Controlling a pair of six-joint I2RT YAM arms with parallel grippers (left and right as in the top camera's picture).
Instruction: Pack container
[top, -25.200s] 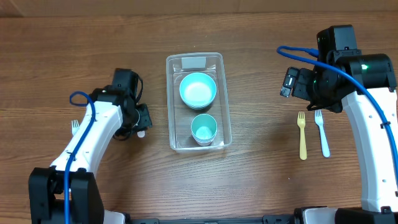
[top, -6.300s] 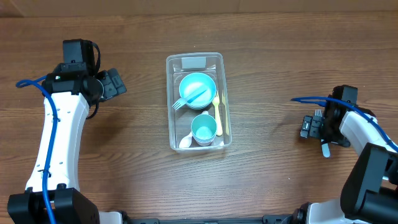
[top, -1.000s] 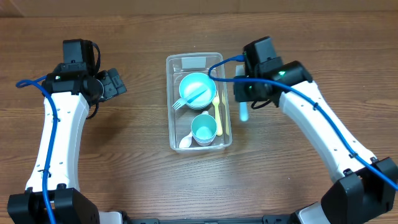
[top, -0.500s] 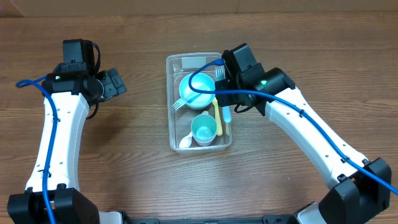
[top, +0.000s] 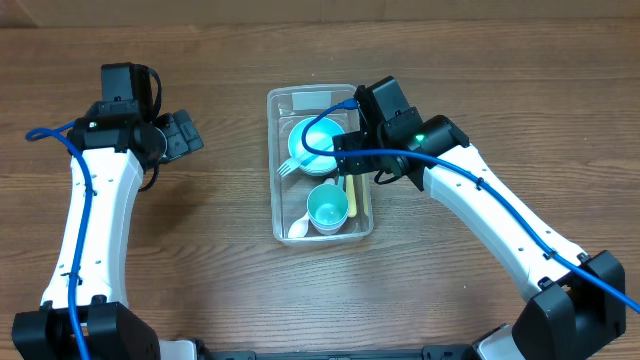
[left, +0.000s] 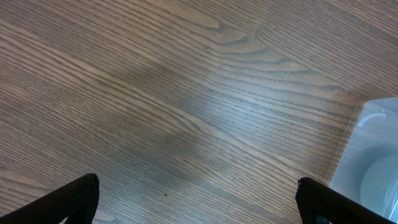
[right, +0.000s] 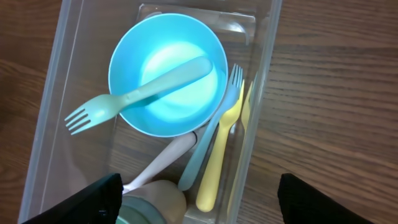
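The clear container (top: 274, 170) stands mid-table with its whitish label (top: 312, 100) at the far end. Inside it are a blue bowl (right: 168, 74) with a teal fork (right: 134, 98) across it, a teal cup (top: 327, 210), a white spoon (right: 158, 168), a yellow fork (right: 217, 163) and a pale blue fork (right: 214, 134). The last two lie side by side along the container's right wall (right: 255, 112). My right gripper (top: 358, 168) (right: 208, 211) hangs open over these forks, holding nothing. Off to the left, my left gripper (top: 186, 134) (left: 199, 211) is open over bare wood.
A corner of the container (left: 373, 155) shows at the right edge of the left wrist view. The right arm (top: 500, 230) stretches from the near right corner across to the container. Brown wooden tabletop (top: 200, 250) lies all around.
My right gripper carried the pale blue fork leftward over the container, then opened. The fork now lies inside beside the yellow one. The left arm has risen and its gripper has opened.
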